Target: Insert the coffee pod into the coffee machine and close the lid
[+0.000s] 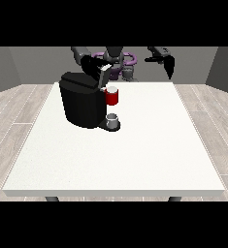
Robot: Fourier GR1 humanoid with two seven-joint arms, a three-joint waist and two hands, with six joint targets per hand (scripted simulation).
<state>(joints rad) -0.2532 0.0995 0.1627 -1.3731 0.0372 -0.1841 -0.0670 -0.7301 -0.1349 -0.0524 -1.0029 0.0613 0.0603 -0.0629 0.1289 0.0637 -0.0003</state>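
Observation:
The black coffee machine stands on the white table, left of the middle. Its lid is raised and tilted above the red pod holder. A pale round top, which may be the coffee pod, shows in the holder's mouth. A small grey cup sits on the machine's base below. The hand at the view's left is against the back of the lid. The hand at the view's right hangs in the air off to the right with straight fingers pointing down, holding nothing.
The robot's torso stands behind the table's far edge. Bare table surface stretches to the front and right of the machine.

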